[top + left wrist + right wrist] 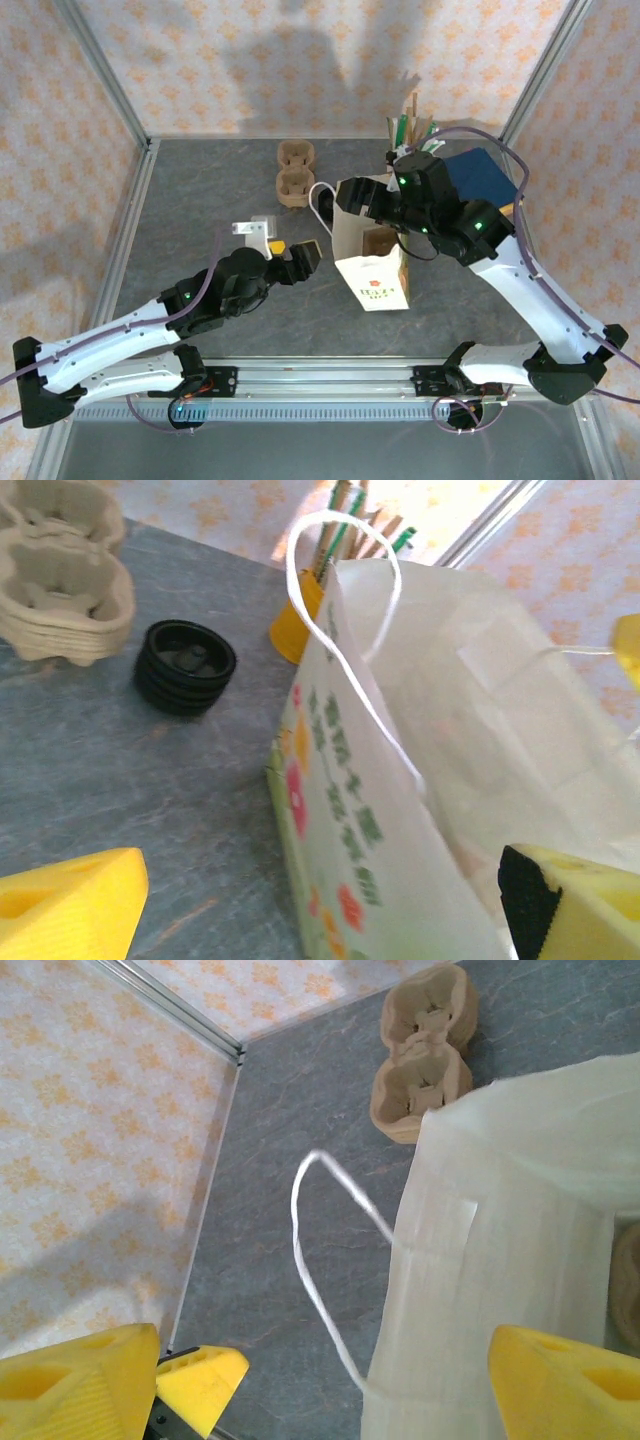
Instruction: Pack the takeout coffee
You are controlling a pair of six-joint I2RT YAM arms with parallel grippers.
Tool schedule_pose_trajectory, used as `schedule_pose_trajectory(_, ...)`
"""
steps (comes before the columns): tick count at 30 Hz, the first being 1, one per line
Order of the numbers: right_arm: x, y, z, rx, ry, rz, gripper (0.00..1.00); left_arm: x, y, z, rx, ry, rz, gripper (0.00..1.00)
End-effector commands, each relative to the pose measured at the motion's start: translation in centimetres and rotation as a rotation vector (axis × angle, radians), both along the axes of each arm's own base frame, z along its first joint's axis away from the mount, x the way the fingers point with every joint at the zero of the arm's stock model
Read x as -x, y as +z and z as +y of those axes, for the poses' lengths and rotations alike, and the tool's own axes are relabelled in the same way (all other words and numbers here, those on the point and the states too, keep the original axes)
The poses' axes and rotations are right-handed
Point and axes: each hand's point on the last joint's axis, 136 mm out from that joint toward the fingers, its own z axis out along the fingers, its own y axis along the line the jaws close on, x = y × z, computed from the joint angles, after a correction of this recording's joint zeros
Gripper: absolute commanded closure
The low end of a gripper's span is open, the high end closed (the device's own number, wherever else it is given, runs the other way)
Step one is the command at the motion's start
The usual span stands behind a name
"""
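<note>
Where the takeout coffee stands I cannot tell, nor its look or which way it points. In the top view only a brown shape shows inside the mouth of the paper bag (372, 275). The bag is white and thin, creased along its folds, and printed on one side with flowers and green characters. It stands upright right of the middle of the table (190, 215), whose surface is a mottled grey like slate. The bag's thin white cord handle (305, 1250) loops out on its left side. Beyond the bag to the left lies a stack of moulded pulp carriers (295, 175), tan and rough, with two rounded wells. Beside them sits a short stack of ribbed round black lids (185, 668), and further right a yellow cup (295, 620) holds sticks and straws. The left gripper (320, 885) is just left of the bag, its yellow fingers spread wide and pinching nothing. The right gripper (320, 1370) hangs over the bag's mouth, also spread wide, with the bag's left wall between its fingers.
</note>
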Motion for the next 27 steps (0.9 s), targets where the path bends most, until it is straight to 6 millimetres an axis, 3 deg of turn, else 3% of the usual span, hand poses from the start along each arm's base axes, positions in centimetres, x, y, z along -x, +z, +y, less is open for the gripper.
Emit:
schedule_pose_trajectory(1,-0.2,0.6,-0.8,-0.014,-0.039,-0.033,0.15,0.3,1.9,-2.8,0.083,-0.091,0.002,0.08)
schedule_pose_trajectory(8,-0.2,-0.7,-1.1,0.002,-0.059,-0.014,0.15,-0.7,1.9,-5.0,0.103,-0.096,0.035,0.09)
schedule_pose_trajectory(9,0.3,0.0,-1.6,-0.015,-0.064,-0.031,0.15,-0.8,1.9,-5.1,0.101,-0.091,0.035,0.09)
schedule_pose_trajectory(15,0.6,-0.1,-2.5,-0.011,-0.088,-0.035,0.15,-1.7,2.0,-6.4,0.081,-0.085,0.042,0.14)
schedule_pose_trajectory(21,0.8,-0.3,-3.1,-0.007,-0.106,-0.036,0.15,-2.7,1.4,-8.3,0.032,-0.099,0.072,0.21)
schedule_pose_trajectory(27,1.1,-0.6,-3.6,-0.013,-0.118,-0.037,0.15,-3.8,0.8,-8.8,-0.043,-0.072,0.072,0.31)
